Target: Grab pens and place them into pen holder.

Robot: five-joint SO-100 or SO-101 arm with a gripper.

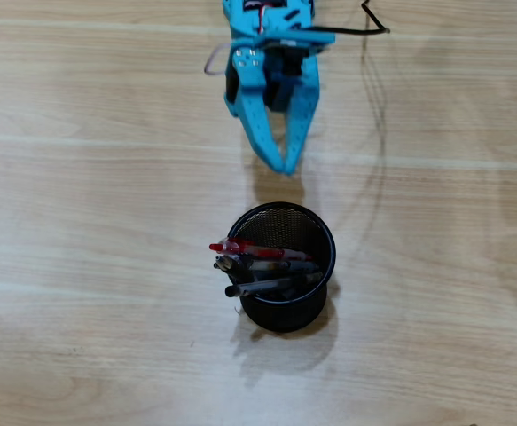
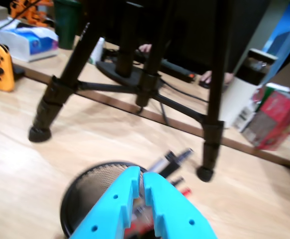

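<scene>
Tool (image 2: 144,191), blue plastic, tips together, empty, above holder (image 1: 286,312). Pens (image 1: 267,266) slim, leaning inside round black mesh holder, ends poking over rim. Likely retreat step: lift straight, avoid clipping pen ends. Smooth pale wood-grain desk (image 1: 81,222), black tripod legs (image 2: 50,104) beyond.

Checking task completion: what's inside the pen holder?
In the overhead view, the pen holder holds a bundle of pens leaning against its left rim, a red one uppermost. Their lower ends and the cup bottom are hidden, so the exact count is unclear.
</scene>
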